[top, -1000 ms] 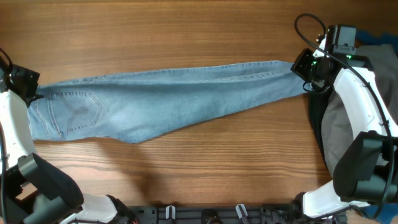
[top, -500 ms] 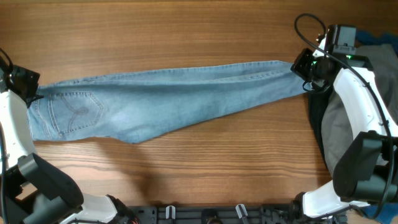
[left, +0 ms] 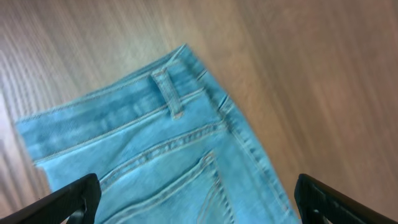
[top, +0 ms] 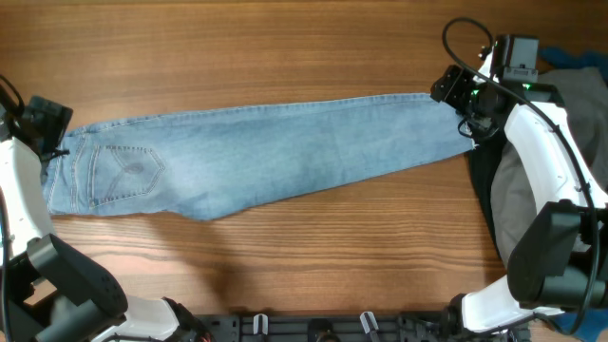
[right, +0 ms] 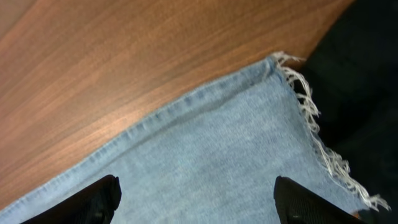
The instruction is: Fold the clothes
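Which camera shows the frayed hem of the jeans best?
Right wrist view: the frayed hem is close, its threads distinct. Overhead shows it tiny, by the right end effector. Left wrist shows only the waistband.

The jeans (left: 155,149) lie flat on the wooden tabletop (left: 298,74), waistband end toward the top left. A belt loop (left: 166,93) crosses the waistband, and the stitched upper edge of a back pocket (left: 186,180) shows below it. The left claw (left: 196,190) is spread wide, with its dark fingertips (left: 68,202) at the lower corners and the denim between them.
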Tool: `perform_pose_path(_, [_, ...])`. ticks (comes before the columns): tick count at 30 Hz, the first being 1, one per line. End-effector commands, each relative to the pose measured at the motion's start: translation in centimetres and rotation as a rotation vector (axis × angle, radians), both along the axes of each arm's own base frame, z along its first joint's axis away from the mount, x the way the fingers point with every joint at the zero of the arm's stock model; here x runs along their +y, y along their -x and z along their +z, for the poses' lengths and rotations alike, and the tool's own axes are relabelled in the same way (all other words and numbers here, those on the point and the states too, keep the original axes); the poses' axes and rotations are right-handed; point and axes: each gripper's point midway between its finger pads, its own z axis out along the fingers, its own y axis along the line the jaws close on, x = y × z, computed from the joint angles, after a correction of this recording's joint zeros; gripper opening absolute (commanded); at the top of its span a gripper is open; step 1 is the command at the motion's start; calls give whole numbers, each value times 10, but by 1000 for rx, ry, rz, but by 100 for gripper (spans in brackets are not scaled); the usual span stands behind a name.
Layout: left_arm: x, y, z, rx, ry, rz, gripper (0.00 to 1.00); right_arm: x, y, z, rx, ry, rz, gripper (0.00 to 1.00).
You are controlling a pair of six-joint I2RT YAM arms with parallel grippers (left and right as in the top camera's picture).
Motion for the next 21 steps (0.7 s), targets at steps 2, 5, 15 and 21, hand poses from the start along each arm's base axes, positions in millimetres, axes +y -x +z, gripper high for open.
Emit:
perform_pose_path(2, [1,4,-3,34,8,7,100,-1,4,-3,30,18,6,84])
perform_pose_path(5, [0,6,-5,47,12,2,100,-1,10,-6,59,19,6,84])
perform_pose_path(15, [4,0,-2,52,-39,-77,99,-28,22,-14,118,167,-48,80])
perform_pose_path(21, [10,-9,-17,63,-44,-98,97,-33,13,-19,102,194,-26,74])
